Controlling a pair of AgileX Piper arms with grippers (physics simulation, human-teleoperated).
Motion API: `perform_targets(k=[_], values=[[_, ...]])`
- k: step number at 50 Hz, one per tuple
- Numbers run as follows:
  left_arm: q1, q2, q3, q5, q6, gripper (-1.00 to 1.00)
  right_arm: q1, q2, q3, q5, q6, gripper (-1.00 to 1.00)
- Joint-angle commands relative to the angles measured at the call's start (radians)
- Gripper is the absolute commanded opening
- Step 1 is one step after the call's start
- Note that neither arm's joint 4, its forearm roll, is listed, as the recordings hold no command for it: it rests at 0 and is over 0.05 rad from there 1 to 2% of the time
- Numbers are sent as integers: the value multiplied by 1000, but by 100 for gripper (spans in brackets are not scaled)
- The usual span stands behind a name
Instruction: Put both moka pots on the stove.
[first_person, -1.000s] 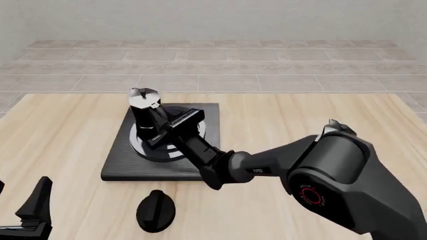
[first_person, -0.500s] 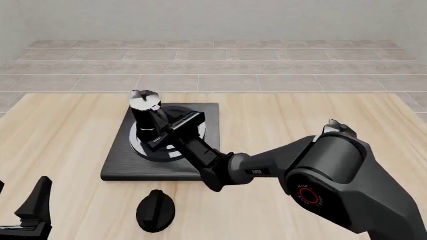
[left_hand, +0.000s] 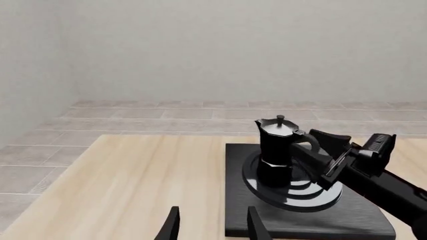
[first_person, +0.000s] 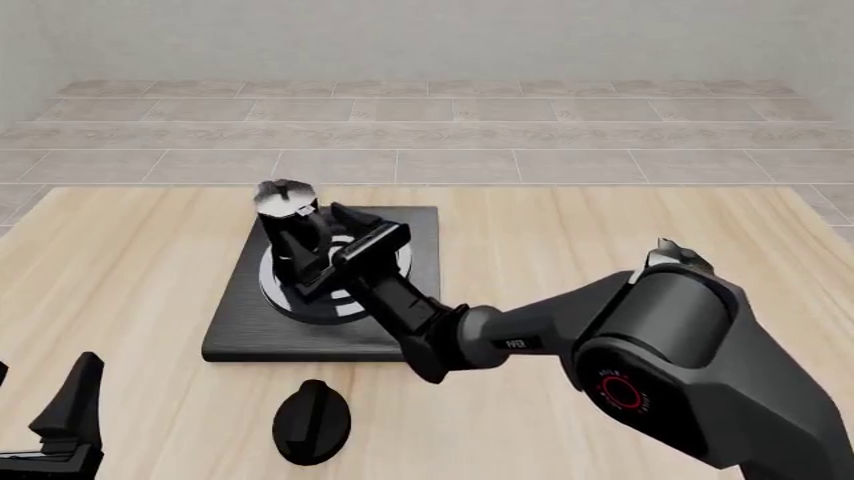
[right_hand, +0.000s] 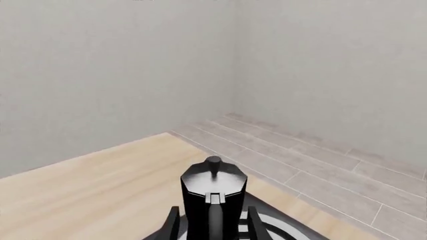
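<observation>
The right pincer (first_person: 324, 262) had its two fingers on either side of a moka pot (first_person: 291, 232). In the right wrist view the fingers (right_hand: 171, 222) sat close beside the pot's body, but I could not tell if they squeezed it. The pot stood upright on the ring burner of the stove (first_person: 240, 322). The left wrist view showed the pot's curved handle (left_hand: 308, 141) facing the right pincer. The left pincer (left_hand: 210, 226) was held apart with nothing in it, near the stove's edge. A second pot (first_person: 663, 256) peeked out behind the right arm. A black knob (first_person: 311, 422) lay on the desk (first_person: 120, 280) just in front of the stove.
</observation>
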Motion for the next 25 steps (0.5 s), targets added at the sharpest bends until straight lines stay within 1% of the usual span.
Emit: perform_targets(k=[1,12,22,23,25], values=[[1,0,0,-1,0,100,9,-10,16,-12,-10,100],[1,0,0,-2,1,100,13,-53,67,-26,-9,100],[0,-1,0,-2,3,100,16,-126,169,-62,-9,100],[0,-1,0,-2,2,100,20,-133,181,-70,-22,100],[0,-1,0,-2,3,100,17,-145,195,-70,-19,100]])
